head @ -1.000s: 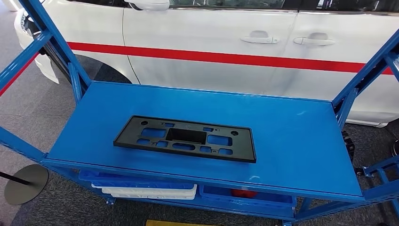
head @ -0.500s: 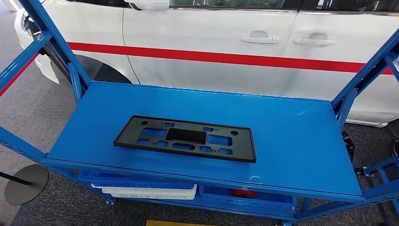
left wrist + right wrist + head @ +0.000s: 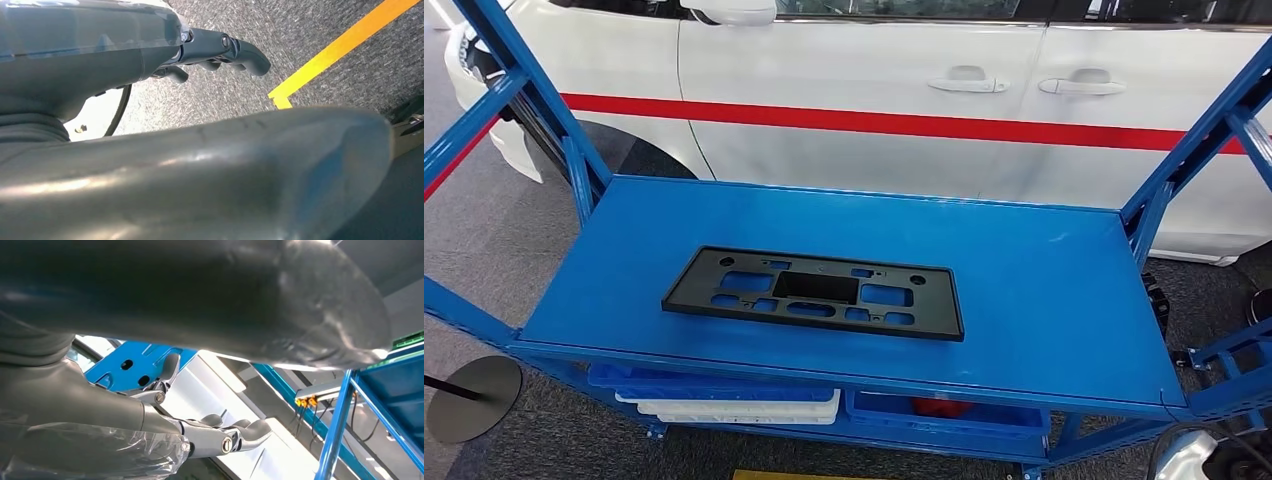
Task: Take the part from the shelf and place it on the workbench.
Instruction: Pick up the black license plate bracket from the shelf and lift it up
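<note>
L hand (image 3: 220, 50) hangs over grey carpet nr a yellow floor line (image 3: 345, 45), fingers loosely curled, holding nothing. Black part (image 3: 812, 293) lies flat, mid-left on blue shelf (image 3: 1064, 300), white car (image 3: 874, 90) behind. R hand (image 3: 200, 430) nr blue frame, fingers apart, empty.

- head view: looks forward and down from high on the body onto the blue shelf (image 3: 1044, 300), with a white car (image 3: 874, 90) close behind it.
- left wrist view: close behind the left robot hand (image 3: 220, 50), facing the grey floor (image 3: 320, 30).
- right wrist view: close behind the right robot hand (image 3: 210, 432), facing blue shelf framing, which it shares with the head view.
</note>
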Robot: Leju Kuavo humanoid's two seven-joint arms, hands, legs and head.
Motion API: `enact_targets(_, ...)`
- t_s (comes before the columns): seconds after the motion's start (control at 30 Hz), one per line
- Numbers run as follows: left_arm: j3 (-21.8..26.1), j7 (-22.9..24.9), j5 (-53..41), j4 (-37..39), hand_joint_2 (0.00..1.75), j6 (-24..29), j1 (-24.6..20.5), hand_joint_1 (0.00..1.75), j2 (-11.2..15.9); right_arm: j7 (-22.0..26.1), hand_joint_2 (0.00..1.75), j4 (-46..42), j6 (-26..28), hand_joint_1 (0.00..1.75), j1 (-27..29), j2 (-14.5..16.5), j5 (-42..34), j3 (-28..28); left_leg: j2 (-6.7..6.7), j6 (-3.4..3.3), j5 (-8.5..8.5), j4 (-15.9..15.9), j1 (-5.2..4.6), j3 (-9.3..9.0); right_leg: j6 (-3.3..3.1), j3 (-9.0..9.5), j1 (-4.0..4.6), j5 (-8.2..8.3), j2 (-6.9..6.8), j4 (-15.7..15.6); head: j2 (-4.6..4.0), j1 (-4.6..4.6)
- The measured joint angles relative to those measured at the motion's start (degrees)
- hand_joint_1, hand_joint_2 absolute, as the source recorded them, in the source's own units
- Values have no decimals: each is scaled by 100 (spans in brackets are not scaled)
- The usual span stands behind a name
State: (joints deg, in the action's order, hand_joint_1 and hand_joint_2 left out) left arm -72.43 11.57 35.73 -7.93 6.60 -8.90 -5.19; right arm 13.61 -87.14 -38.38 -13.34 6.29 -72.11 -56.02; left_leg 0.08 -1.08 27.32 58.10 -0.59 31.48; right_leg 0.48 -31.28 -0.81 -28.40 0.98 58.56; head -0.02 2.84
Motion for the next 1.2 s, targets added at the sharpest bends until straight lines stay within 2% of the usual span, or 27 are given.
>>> enact_targets(0.13,0,-31,75,0,0,8,10,0,4,200,0,56,-15,0,-149,-67,284,141,43,0,8,-3,-3,-2,-2,-4,0,16,42,0,0,0)
enact_targets(0.23,0,-41,117,0,0,-4,12,0,7,449,0,26,138,0,-316,-65,651,274,96,1,9,-5,-3,-12,-6,-8,0,34,92,1,0,0)
enact_targets(0.37,0,-40,149,0,0,-37,9,0,9,548,0,-71,381,0,-430,-47,763,376,128,5,4,-6,-2,-22,-4,-11,1,51,121,1,0,0)
enact_targets(0.43,0,-40,153,0,0,-46,9,0,10,566,87,-79,446,0,-435,-46,767,385,130,7,-2,-6,-2,-22,-4,-11,2,57,123,1,0,0)
enact_targets(0.5,-1,-40,155,0,0,-51,8,0,11,685,87,-91,707,0,-433,-43,930,383,130,5,-8,-5,-2,-22,0,-14,3,63,123,0,0,0)
enact_targets(0.57,-6,-37,150,0,0,-58,3,0,11,1025,0,-205,1592,0,-409,-24,1494,335,126,-4,-15,-3,-3,-24,6,-16,3,67,117,-3,0,0)
enact_targets(0.67,-42,-3,136,0,0,-63,-3,0,13,1673,0,-628,3343,0,-359,78,2544,38,70,-23,-39,1,-10,-14,17,-22,-3,68,56,-5,0,0)
enact_targets(0.73,-81,27,151,0,0,-62,14,0,22,1873,0,-964,4005,0,-356,171,2914,-239,26,-27,-52,3,-15,1,19,-29,-6,67,11,-4,0,0)
enact_targets(0.9,-126,30,243,0,0,-41,68,0,55,2049,0,-1658,4491,0,-380,361,3340,-555,2,-27,-53,3,-14,29,29,-47,-6,58,-6,-3,0,0)
enact_targets(1.03,-146,9,256,0,0,-50,76,0,76,2378,0,-2243,4772,0,-486,615,3720,-624,-2,-27,-53,2,-14,44,29,-62,-6,57,-8,-4,0,0)
enact_targets(1.2,-168,4,262,0,0,-98,70,0,87,2448,0,-2847,5033,0,-696,830,4198,-633,-5,-27,-53,1,-14,49,29,-64,-6,57,-11,-3,0,0)
